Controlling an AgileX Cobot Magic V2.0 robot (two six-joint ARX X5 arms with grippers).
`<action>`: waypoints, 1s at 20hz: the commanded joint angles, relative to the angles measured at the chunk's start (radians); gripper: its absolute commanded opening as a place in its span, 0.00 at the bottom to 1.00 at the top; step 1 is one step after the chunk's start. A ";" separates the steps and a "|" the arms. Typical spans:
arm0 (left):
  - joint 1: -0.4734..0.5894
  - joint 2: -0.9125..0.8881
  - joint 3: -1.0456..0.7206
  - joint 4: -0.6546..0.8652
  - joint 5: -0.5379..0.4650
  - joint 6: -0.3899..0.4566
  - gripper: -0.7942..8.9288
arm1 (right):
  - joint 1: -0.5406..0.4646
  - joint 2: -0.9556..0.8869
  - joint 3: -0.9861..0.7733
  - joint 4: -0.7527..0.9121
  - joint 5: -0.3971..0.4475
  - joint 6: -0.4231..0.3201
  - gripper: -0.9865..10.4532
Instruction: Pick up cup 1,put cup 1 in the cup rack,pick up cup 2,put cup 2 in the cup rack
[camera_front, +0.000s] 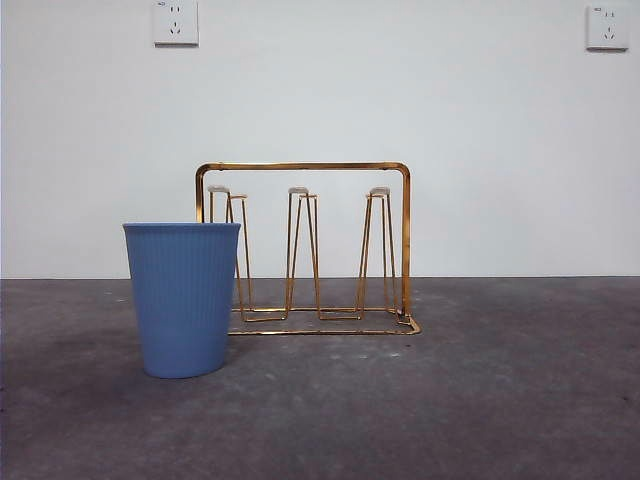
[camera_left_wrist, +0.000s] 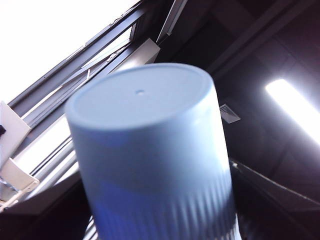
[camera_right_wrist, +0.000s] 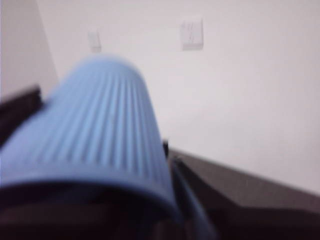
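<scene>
A blue ribbed cup (camera_front: 183, 298) stands upright on the table, just left of and in front of the gold wire cup rack (camera_front: 305, 250), whose prongs are bare. No arm shows in the front view. The left wrist view is filled by another blue cup (camera_left_wrist: 150, 155), held base-up against the ceiling; the left gripper's jaws show on both sides of it. In the right wrist view the same blurred blue cup (camera_right_wrist: 100, 135) lies between the dark jaws of my left gripper, its base pointing at the wall.
A white wall with two sockets (camera_front: 175, 22) (camera_front: 607, 27) stands behind the dark grey table (camera_front: 480, 400). Ceiling beams and a light strip (camera_left_wrist: 295, 107) show behind the left cup.
</scene>
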 joint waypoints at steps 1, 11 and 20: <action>0.015 -0.003 0.000 0.029 0.010 0.033 0.07 | 0.001 0.007 0.001 -0.046 0.007 -0.008 0.28; 0.106 -0.006 0.000 -0.024 0.126 0.037 0.08 | 0.001 -0.070 0.008 -0.294 0.085 -0.069 0.28; 0.152 -0.053 0.000 -0.541 0.055 0.518 0.08 | 0.001 -0.158 0.008 -0.615 0.221 -0.140 0.28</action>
